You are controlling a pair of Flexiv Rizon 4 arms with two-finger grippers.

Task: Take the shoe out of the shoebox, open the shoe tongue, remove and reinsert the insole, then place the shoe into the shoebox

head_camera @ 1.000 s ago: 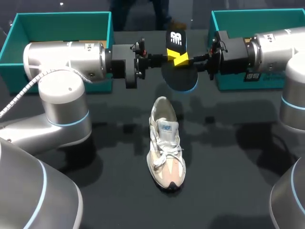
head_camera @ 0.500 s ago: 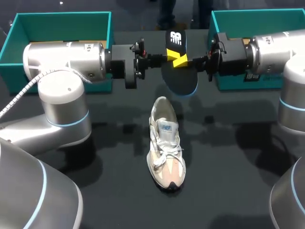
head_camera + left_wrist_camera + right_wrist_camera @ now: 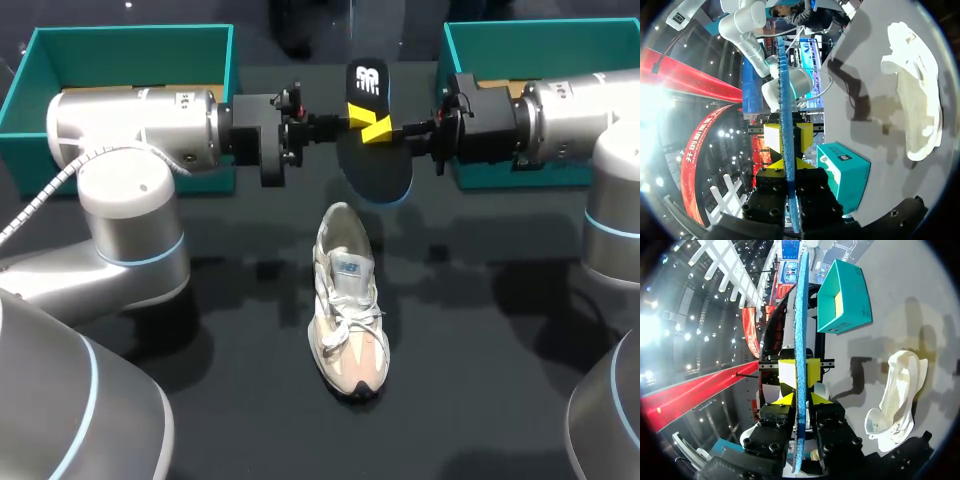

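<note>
Both arms are meeting in the middle here, and the insole (image 3: 376, 150) is hanging in the air between them, held flat above the table (image 3: 480, 350), just behind the heel of the shoe (image 3: 348, 300). The left gripper (image 3: 357, 119) is clamping it from one side and the right gripper (image 3: 386, 129) is about to pinch it from the other. In the left wrist view yellow tips are pressing on each face of the thin blue edge.

I'm judging this insole to be light, thin and floppy (a foam sheet, by the look of it), so it is likely to bend once one side lets go. A hold near the stiffer heel end, flat across both faces, is looking safest for feeding it back in toe first.

The shoe is lying upright on its sole, well apart from both grippers, toe pointing toward the robot. It should be soft-sided, best gripped at the heel collar.

What I'm not making out is whether the tongue is pulled open enough, and the inside of the shoe is hidden. The left box (image 3: 130, 40) and the right box (image 3: 520, 35) are partly covered by the arms, so I cannot tell which one is the shoe's.
</note>
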